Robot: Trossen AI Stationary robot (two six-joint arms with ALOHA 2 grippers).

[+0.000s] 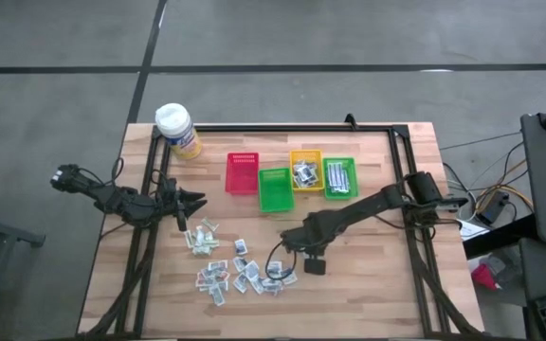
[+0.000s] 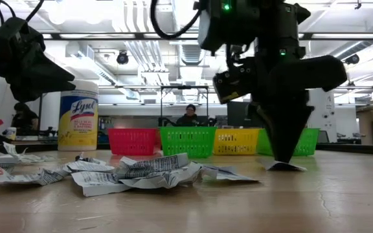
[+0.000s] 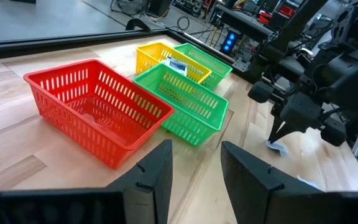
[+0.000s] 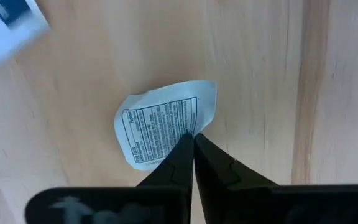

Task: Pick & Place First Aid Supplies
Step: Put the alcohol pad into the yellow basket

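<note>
Right wrist view: right gripper (image 4: 193,140) pinched shut on edge of white printed packet (image 4: 160,129) lying flat on table (image 4: 260,74), directly beneath; another packet lies beyond; left gripper (image 1: 195,200) parted, empty

Right gripper (image 4: 193,142) lower centre of high view, fingers pressed together, pointing down. Left gripper (image 1: 197,200) centre-left, fingers parted.

The wipes canister (image 2: 78,116) label reads "Lysol".

light: bright, ceiling lamps (image 2: 141,13) | glare: overhead | blur: near packets (image 2: 147,173) soft
</note>
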